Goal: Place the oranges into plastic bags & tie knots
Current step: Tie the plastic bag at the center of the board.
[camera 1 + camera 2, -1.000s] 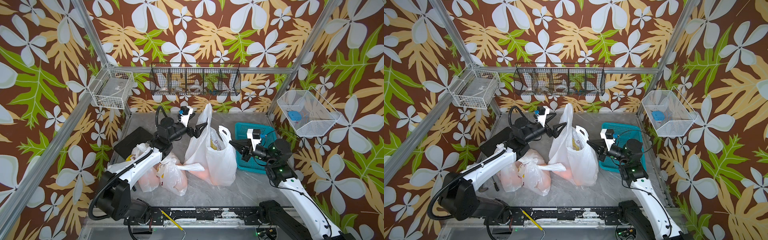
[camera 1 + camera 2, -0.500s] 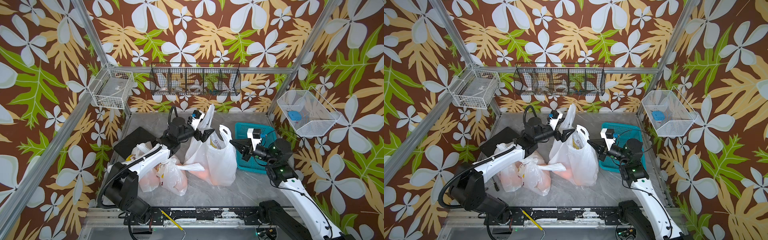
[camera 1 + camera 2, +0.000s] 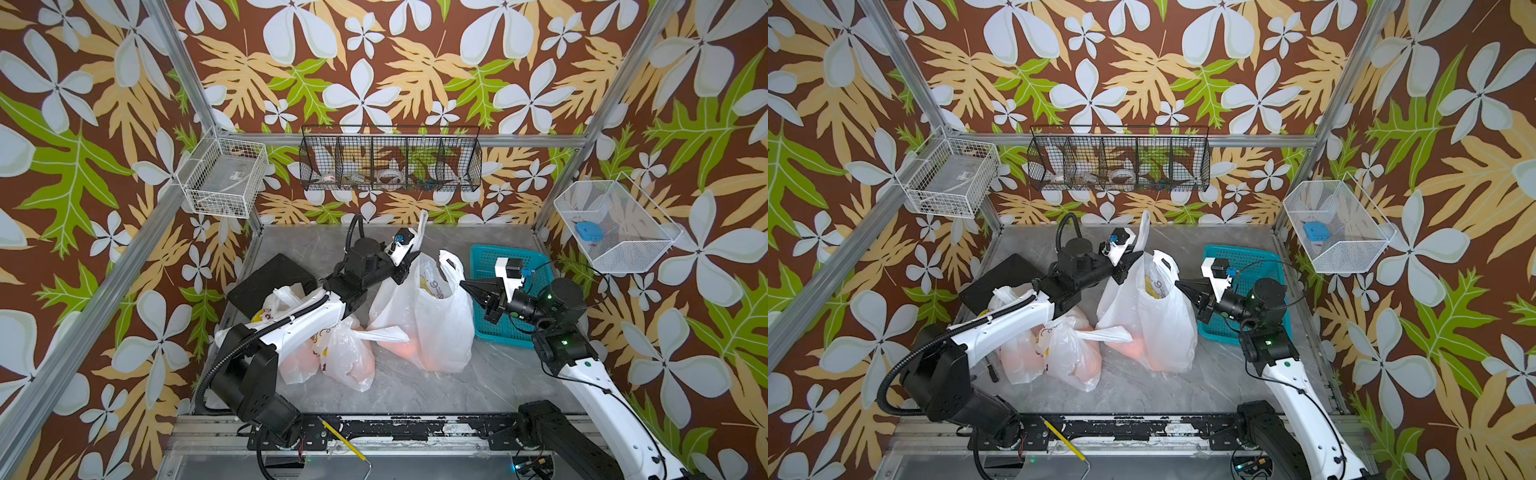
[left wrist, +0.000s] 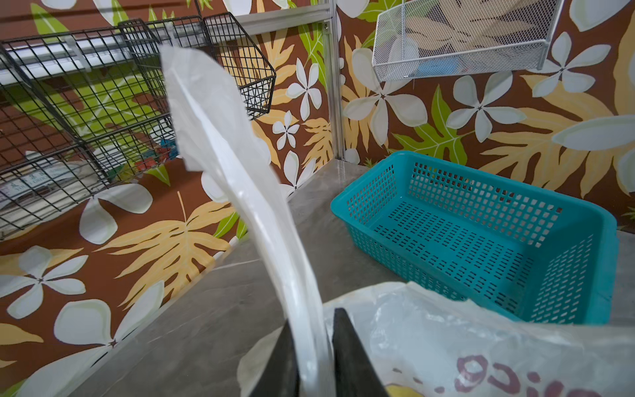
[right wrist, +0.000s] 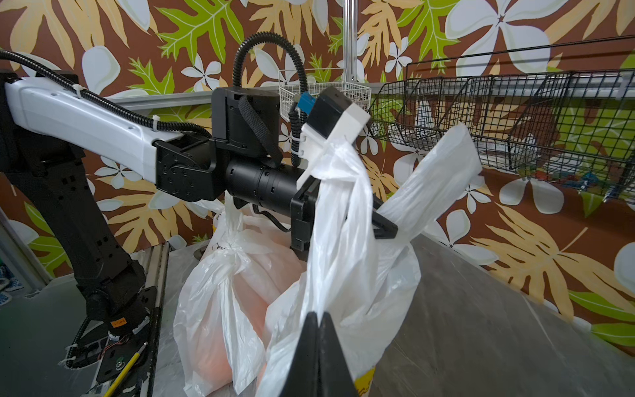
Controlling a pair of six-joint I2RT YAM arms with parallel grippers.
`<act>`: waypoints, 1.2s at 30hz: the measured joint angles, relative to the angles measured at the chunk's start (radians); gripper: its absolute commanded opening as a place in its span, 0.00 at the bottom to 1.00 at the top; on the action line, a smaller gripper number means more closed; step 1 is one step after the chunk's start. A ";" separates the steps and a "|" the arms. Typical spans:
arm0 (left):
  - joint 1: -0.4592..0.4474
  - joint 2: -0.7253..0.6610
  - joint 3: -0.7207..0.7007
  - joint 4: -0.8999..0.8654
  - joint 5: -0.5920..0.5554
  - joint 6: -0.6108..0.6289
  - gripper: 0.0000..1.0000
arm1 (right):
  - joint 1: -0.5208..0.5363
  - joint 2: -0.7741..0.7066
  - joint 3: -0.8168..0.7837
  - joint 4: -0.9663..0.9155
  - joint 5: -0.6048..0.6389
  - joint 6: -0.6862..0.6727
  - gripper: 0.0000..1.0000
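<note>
Grey marbled desk (image 3: 415,390) within floral-papered walls. Just beside the teal basket (image 3: 484,266) stands an unknotted plastic bag (image 3: 436,328), with oranges (image 3: 432,361) showing through its base. The left hand (image 4: 311,321) pinches the far handle (image 4: 220,137), on the side away from the basket. The right hand (image 5: 318,319), reaching from over the basket, is pressed together on the near handle (image 5: 343,206). Two knotted bags (image 3: 347,357) lie farther from the basket.
</note>
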 measured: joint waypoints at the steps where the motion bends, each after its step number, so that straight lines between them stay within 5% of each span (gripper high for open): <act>1: 0.000 -0.025 -0.021 0.008 -0.008 0.001 0.00 | 0.000 -0.002 0.003 -0.015 0.003 -0.015 0.00; 9: 0.042 -0.312 -0.199 -0.005 0.026 0.012 0.00 | -0.018 0.008 0.026 -0.068 -0.033 -0.101 0.00; 17: 0.070 -0.558 -0.359 -0.104 0.238 0.077 0.00 | 0.023 0.079 0.144 -0.264 -0.249 -0.340 0.00; 24: 0.073 -0.561 -0.352 -0.190 0.372 0.164 0.00 | 0.074 0.190 0.250 -0.519 -0.329 -0.574 0.00; 36: 0.073 -0.473 -0.307 -0.190 0.465 0.203 0.00 | 0.208 0.162 0.171 -0.317 -0.239 -0.414 0.00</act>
